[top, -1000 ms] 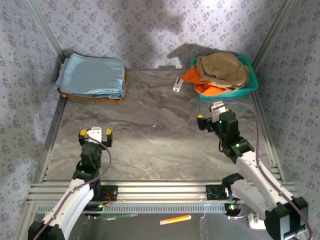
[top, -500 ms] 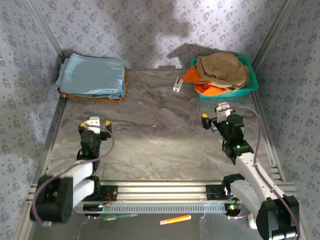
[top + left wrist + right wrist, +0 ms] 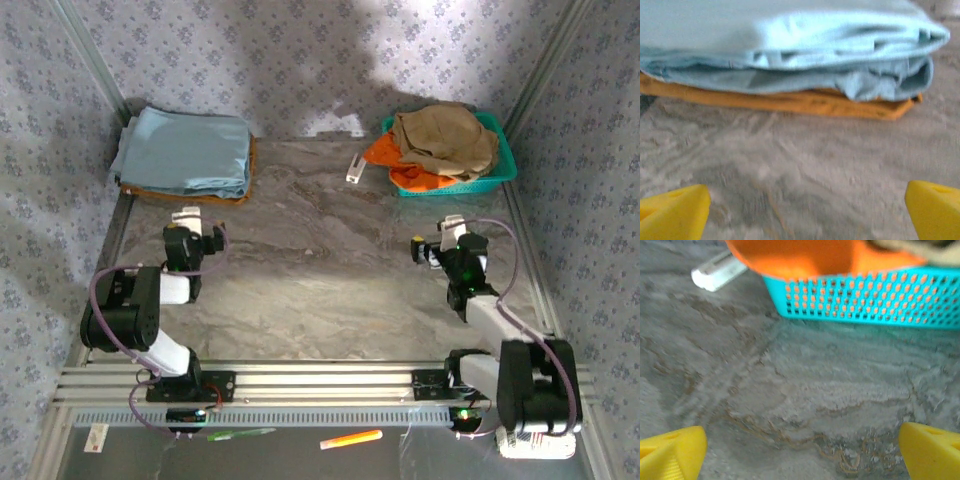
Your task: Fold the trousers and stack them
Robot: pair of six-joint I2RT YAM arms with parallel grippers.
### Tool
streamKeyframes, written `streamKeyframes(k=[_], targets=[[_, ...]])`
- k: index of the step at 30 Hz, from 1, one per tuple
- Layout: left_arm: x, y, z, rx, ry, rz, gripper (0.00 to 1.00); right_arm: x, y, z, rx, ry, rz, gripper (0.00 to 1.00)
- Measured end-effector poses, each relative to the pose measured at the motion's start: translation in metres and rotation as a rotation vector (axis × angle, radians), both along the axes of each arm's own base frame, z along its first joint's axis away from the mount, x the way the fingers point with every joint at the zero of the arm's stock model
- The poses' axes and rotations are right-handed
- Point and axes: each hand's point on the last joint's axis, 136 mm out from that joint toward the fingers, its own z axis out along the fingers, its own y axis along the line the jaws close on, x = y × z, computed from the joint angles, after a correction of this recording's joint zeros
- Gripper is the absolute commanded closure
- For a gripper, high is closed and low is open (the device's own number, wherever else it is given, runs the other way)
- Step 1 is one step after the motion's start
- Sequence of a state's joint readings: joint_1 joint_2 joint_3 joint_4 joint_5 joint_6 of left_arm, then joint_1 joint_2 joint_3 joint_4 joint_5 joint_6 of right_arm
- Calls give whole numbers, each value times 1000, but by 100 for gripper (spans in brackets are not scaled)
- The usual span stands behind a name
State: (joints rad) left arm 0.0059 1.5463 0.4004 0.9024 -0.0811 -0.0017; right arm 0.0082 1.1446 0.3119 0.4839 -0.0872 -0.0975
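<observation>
Since a second ago both my arms have folded up. My left claw [image 3: 194, 236] has moved up the bench [image 3: 320, 280] towards the far-left corner, and my right claw [image 3: 435, 245] has slid a little to the right.

My left claw is released, its yellow fingertips [image 3: 672, 212] spread wide over bare bench. It faces the trousers [image 3: 185, 150] from nearby, without touching them. They lie folded in the far-left corner on top of a folded orange-brown garment [image 3: 180, 192], whose edge shows beneath them in my left wrist view.

Towards the middle of the far edge lies a small white object [image 3: 355, 167], just left of a teal basket [image 3: 500, 172]. The basket holds an orange garment [image 3: 385, 150] with a tan garment [image 3: 445, 135] heaped over it.

My right claw is also released, with nothing between its fingertips, and points at the basket from near it.
</observation>
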Motion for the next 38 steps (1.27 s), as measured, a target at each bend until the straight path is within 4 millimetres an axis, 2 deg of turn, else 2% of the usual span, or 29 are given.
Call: streamKeyframes(k=[3, 7, 10, 16, 38], targets=[[2, 4, 0, -16, 12, 6, 0, 5, -8, -27, 12, 47, -15, 0], [-2, 3, -11, -28, 57, -1, 0, 20, -17, -37, 26, 12, -42, 0], [-3, 2, -14, -30, 70, -4, 0, 24, -18, -55, 37, 61, -54, 0], [-4, 2, -16, -31, 78, -4, 0, 45, -32, -33, 32, -1, -132, 0], [-4, 2, -16, -31, 81, -4, 0, 45, -34, -33, 14, 1, -163, 0]])
